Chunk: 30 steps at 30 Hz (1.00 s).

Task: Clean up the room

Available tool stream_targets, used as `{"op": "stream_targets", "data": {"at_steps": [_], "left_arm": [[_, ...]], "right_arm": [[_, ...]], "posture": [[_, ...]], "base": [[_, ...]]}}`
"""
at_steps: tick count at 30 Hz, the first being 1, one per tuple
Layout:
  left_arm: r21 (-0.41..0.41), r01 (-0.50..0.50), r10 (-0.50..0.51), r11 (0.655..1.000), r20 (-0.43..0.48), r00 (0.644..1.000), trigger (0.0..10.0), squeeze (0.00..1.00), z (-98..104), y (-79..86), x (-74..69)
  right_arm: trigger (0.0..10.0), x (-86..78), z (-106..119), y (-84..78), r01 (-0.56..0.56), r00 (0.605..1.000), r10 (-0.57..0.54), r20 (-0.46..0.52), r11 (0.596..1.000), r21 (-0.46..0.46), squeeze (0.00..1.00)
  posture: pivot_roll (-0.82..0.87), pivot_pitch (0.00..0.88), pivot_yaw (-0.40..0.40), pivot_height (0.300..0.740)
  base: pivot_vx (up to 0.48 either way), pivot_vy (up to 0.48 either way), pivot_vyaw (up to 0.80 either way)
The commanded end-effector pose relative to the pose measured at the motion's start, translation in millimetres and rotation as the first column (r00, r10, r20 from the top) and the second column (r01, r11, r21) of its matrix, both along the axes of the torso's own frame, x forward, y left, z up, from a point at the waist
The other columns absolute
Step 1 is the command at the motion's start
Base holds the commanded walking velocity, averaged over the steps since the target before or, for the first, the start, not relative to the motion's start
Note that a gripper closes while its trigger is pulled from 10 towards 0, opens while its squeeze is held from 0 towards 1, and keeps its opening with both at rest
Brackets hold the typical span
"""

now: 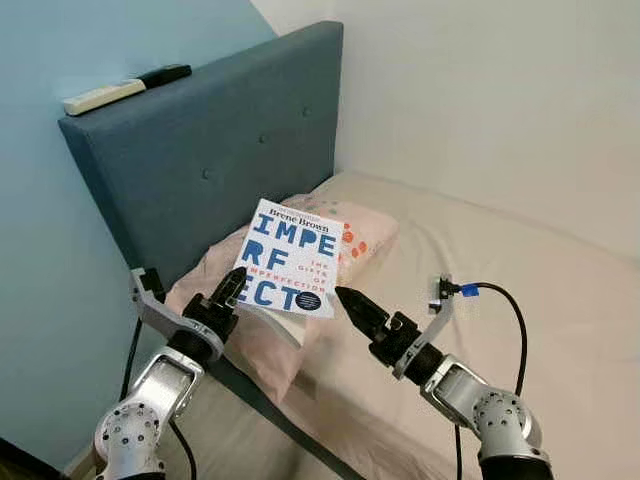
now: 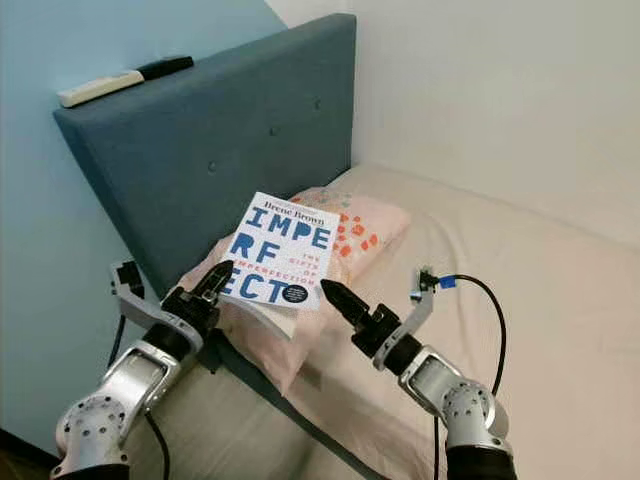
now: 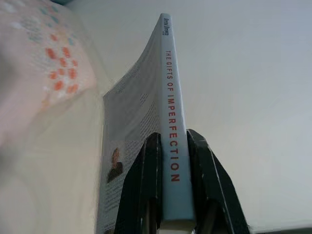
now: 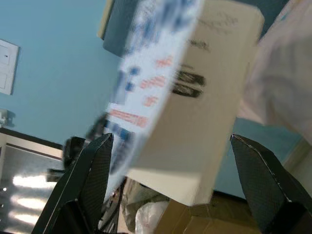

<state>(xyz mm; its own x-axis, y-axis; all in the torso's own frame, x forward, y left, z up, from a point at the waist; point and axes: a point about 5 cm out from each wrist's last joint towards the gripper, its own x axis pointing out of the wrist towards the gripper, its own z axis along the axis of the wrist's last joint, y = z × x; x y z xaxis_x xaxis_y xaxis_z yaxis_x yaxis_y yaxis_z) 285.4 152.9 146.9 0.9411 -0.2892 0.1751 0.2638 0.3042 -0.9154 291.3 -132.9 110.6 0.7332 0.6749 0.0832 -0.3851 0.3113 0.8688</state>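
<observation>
- Left hand (image 1: 236,284) is clamped on the spine edge of the book (image 1: 295,257), holding it up off the pink pillow (image 1: 262,340) by the blue headboard (image 1: 200,150). Cover faces up and toward the camera.
- Right hand (image 1: 350,300) sits just beside the book's lower right corner, fingers spread wide, gripping nothing. In its own wrist view the book's page edge lies between the two open fingers.
- Looks to me like mid-handover, or a two-handed carry of the book off the bed (image 1: 520,290). Next move probably wants the right hand to close on that free edge squarely before the left lets go, otherwise the book could flop onto the pillow.
- Left wrist view gives you the spine text and back cover, which the head views don't.
- Head views also show two remotes (image 1: 125,88) lying on top of the headboard, likely still to be tidied.
</observation>
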Motion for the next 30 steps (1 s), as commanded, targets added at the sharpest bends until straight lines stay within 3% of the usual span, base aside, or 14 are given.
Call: {"op": "stream_targets", "data": {"at_steps": [1, 4, 12, 20, 24, 30], "left_arm": [[-0.116, 0.045, -0.034, 0.992, 0.092, 0.995, 0.0, 0.00, 15.4, -10.0, -3.8], [-0.101, 0.150, -0.134, 0.983, 0.153, 0.979, 0.0, 0.00, 21.4, -17.8, -12.4], [-0.066, 0.213, -0.197, 0.975, 0.190, 0.962, 0.0, 0.00, 23.0, -22.0, -19.8], [-0.116, 0.243, -0.213, 0.963, 0.225, 0.951, 0.0, 0.00, 29.7, -20.4, -22.6], [-0.182, 0.250, -0.207, 0.951, 0.226, 0.952, 0.0, 0.00, 30.8, -19.6, -22.0], [-0.246, 0.281, -0.231, 0.928, 0.212, 0.949, 0.0, 0.00, 27.0, -26.3, -23.3]], "right_arm": [[10.0, -1.4, -7.2, 1.9, -0.015, 0.999, 0.014, -0.051, 1.000, -0.017, 0.00], [10.0, -1.5, -9.5, 1.5, -0.023, 0.996, 0.020, -0.081, 0.999, -0.042, 0.00], [10.0, -0.7, -10.4, -0.3, -0.017, 0.995, 0.012, -0.098, 0.998, -0.058, 0.00], [10.0, -1.9, -13.0, -0.8, -0.027, 0.994, 0.019, -0.107, 0.997, -0.078, 0.00], [10.0, -2.0, -12.9, 0.3, -0.037, 0.995, 0.029, -0.093, 0.996, -0.084, 0.00], [10.0, 0.3, -2.5, 4.3, -0.050, 0.999, 0.050, -0.003, 0.997, -0.056, 0.00]], "posture": [[0.00, 0.085, 0.009, 0.740], [0.00, 0.087, 0.008, 0.740], [0.00, 0.087, 0.006, 0.740], [0.00, 0.089, 0.006, 0.740], [0.00, 0.090, 0.008, 0.740], [0.00, 0.088, 0.011, 0.740]], "base": [[0.000, 0.000, 0.00], [0.000, 0.000, 0.00], [0.000, 0.000, 0.00], [0.000, 0.000, 0.00], [0.000, 0.000, 0.00], [0.000, 0.000, 0.00]]}}
